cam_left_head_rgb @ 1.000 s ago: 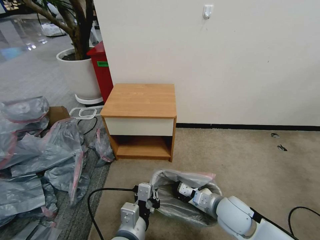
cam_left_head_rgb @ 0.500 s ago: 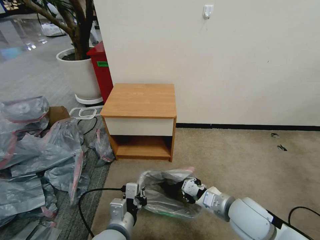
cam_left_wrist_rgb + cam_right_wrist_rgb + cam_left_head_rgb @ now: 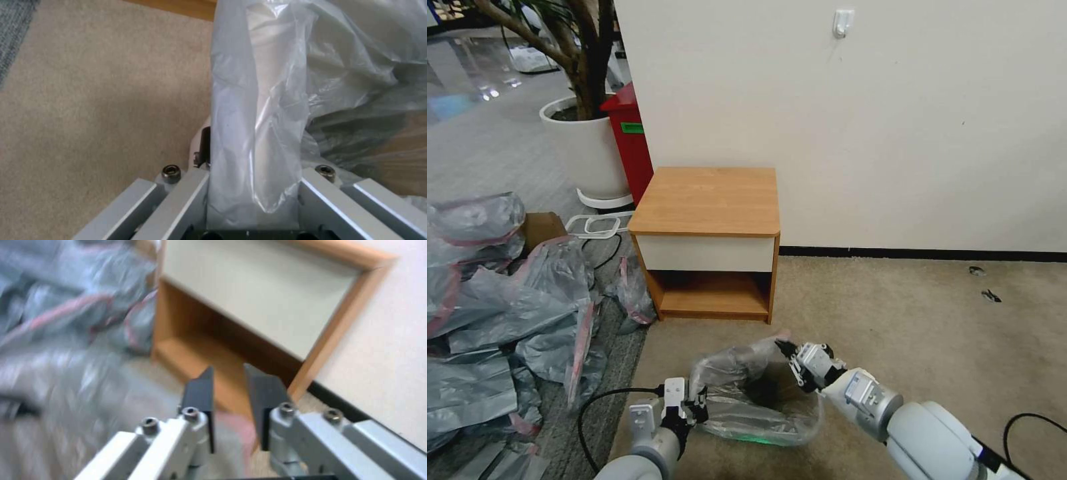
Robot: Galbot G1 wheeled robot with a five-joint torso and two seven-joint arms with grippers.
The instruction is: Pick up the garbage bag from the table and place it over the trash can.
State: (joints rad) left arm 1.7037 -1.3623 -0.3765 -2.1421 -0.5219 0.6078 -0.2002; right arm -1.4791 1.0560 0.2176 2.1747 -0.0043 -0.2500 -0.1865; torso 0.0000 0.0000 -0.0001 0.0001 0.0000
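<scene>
Trash can (image 3: pixel 760 390) (prob.) under garbage bag (image 3: pixel 740 373)

Both arms reach forward and low. The left gripper (image 3: pixel 694 404) has its jaws clamped on a fold of the garbage bag (image 3: pixel 740 390). The right gripper (image 3: pixel 787 352), held higher and angled up, has its jaws slightly parted, holding nothing.

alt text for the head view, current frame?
Two robot arms work at a translucent grey garbage bag spread low over beige carpet: left claw at its near-left edge, right claw at its pink-banded far rim. Behind stands the bare-topped wooden table.
</scene>
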